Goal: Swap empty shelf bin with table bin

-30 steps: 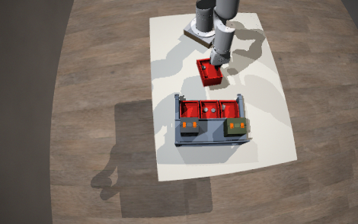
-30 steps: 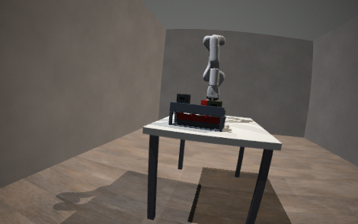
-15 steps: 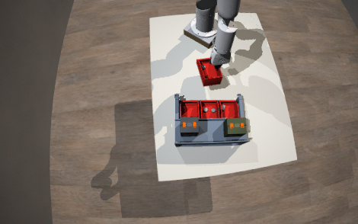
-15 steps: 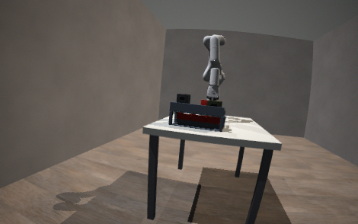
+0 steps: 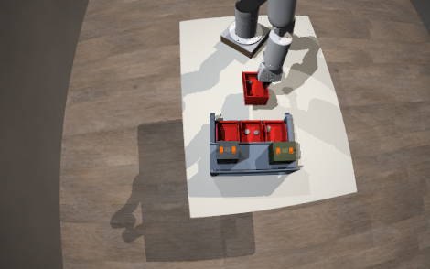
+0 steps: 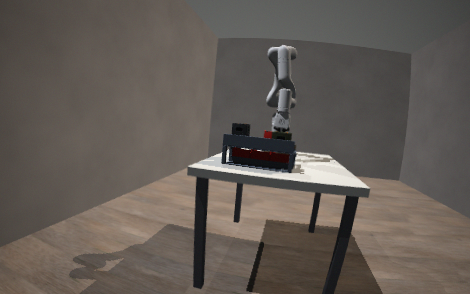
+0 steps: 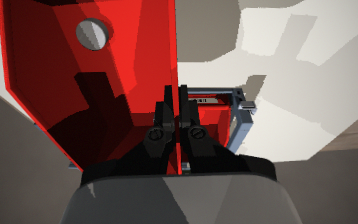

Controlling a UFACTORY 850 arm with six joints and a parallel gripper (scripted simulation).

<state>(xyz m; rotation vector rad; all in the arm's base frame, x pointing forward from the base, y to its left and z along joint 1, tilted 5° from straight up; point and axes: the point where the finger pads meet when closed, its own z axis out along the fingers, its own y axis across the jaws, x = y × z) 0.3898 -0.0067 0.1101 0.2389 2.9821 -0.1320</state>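
The white table top (image 5: 320, 151) is a rectangular slab on dark legs (image 6: 201, 230), crossed by broad grey shadows of the arm and shelf. It stands on a wood-plank floor (image 5: 114, 91) in a plain room w/ grey-brown walls (image 6: 100, 100); a long shadow of the table and arm falls on the floor beside it.

The arm's square base plate (image 5: 227, 40) is bolted near the far edge of the table. From there the grey arm (image 5: 276, 48) reaches down to a red open bin (image 5: 254, 93) that sits between the base and the shelf, well apart from both. In the wrist view the gripper (image 7: 177, 102) is nearly shut, its two black fingers pinching the thin red side wall of that bin — one finger inside, one outside. A grey round part (image 7: 92, 33) lies inside the bin. Whether the bin rests on the table or is lifted off it, cannot tell.

The grey-blue shelf (image 5: 213, 137) stands mid-table. Its lower row holds three red bins: the left one (image 5: 227, 131) shows no parts, the middle one (image 5: 252, 132) and right one (image 5: 275, 131) each hold small grey parts. On the top board sit a dark grey box (image 5: 227, 153) and an olive box (image 5: 283, 153), both w/ orange marks.
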